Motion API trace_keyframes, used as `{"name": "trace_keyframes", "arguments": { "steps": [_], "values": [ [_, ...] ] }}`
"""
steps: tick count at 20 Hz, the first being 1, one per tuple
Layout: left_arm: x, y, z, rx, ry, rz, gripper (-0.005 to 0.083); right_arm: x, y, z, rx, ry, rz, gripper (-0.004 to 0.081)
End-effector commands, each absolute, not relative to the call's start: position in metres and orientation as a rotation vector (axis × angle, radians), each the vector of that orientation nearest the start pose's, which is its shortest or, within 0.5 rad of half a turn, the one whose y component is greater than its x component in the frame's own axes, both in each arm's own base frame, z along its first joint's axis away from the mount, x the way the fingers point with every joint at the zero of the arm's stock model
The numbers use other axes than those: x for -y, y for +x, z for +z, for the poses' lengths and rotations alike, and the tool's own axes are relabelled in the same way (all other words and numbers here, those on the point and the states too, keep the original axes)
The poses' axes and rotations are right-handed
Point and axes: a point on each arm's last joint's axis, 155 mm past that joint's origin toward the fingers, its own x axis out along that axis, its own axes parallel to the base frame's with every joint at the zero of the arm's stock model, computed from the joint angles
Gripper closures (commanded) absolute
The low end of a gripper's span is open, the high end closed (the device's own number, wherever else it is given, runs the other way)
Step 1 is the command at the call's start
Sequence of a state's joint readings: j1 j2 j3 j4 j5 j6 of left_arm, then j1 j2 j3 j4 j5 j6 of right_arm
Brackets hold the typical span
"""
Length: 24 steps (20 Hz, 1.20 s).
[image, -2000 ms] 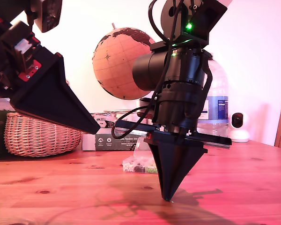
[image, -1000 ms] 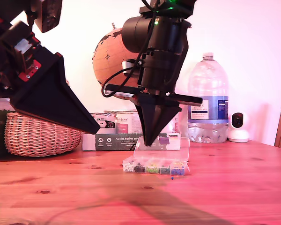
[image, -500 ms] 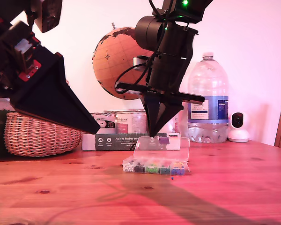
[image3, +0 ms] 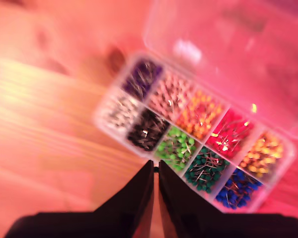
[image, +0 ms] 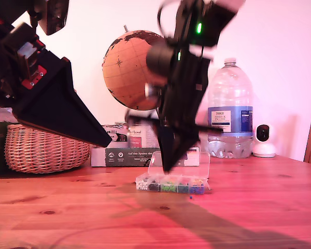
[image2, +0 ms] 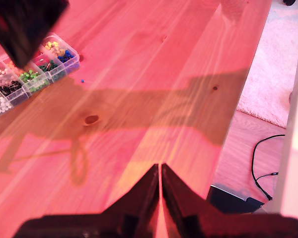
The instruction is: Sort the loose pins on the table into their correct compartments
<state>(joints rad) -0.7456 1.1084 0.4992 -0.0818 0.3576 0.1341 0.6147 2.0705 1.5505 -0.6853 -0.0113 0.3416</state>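
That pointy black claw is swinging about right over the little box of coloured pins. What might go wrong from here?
Three things, as a guess:
1. My second gripper hangs blurred just above the clear box, its jaws nearly closed. If it drops too far it may knock the box or scatter the pins.
2. The raised lid stands close behind the gripper and might get clipped.
3. The loose blue pin on the table is tiny, so it might be missed or flicked away.

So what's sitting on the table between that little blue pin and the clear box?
Nothing: in the first wrist view, only bare table separates the loose blue pin from the clear box. The pin lies just off the box's blue-filled corner compartment.
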Motion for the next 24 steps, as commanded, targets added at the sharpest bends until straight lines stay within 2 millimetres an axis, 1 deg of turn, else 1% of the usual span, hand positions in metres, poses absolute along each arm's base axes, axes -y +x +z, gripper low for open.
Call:
{"name": "trace_keyframes", "arguments": {
  "steps": [1, 3, 10, 11, 13, 14, 19, 20, 21, 24],
  "values": [
    [0.2640, 0.1901, 0.0877, -0.658, 0.256, -1.105, 0.0797, -0.2772, 0.3965, 0.0311, -1.219, -0.063, 0.336, 0.0783],
    [0.2639, 0.1901, 0.0877, -0.659, 0.256, -1.105, 0.0797, -0.2734, 0.3973, 0.0302, -1.225, -0.061, 0.328, 0.0783],
    [0.2640, 0.1901, 0.0877, -0.658, 0.256, -1.105, 0.0797, -0.2757, 0.3995, 0.0316, -1.213, -0.055, 0.334, 0.0783],
    [0.2640, 0.1901, 0.0877, -0.658, 0.256, -1.105, 0.0797, -0.2767, 0.3990, 0.0317, -1.215, -0.052, 0.339, 0.0770],
    [0.2639, 0.1900, 0.0876, -0.659, 0.256, -1.105, 0.0797, -0.2765, 0.3986, 0.0315, -1.217, -0.052, 0.339, 0.0711],
    [0.2640, 0.1901, 0.0877, -0.658, 0.256, -1.105, 0.0797, -0.2760, 0.3978, 0.0311, -1.221, -0.053, 0.338, 0.0697],
    [0.2640, 0.1901, 0.0877, -0.658, 0.256, -1.105, 0.0797, -0.2760, 0.3962, 0.0306, -1.228, -0.053, 0.340, 0.0702],
    [0.2640, 0.1901, 0.0877, -0.658, 0.256, -1.105, 0.0797, -0.2759, 0.3959, 0.0305, -1.229, -0.053, 0.340, 0.0716],
    [0.2640, 0.1901, 0.0877, -0.658, 0.256, -1.105, 0.0797, -0.2762, 0.3945, 0.0304, -1.235, -0.053, 0.343, 0.0783],
    [0.2640, 0.1901, 0.0878, -0.658, 0.256, -1.105, 0.0797, -0.2728, 0.3900, 0.0366, -1.263, -0.067, 0.330, 0.0783]
  ]
}}
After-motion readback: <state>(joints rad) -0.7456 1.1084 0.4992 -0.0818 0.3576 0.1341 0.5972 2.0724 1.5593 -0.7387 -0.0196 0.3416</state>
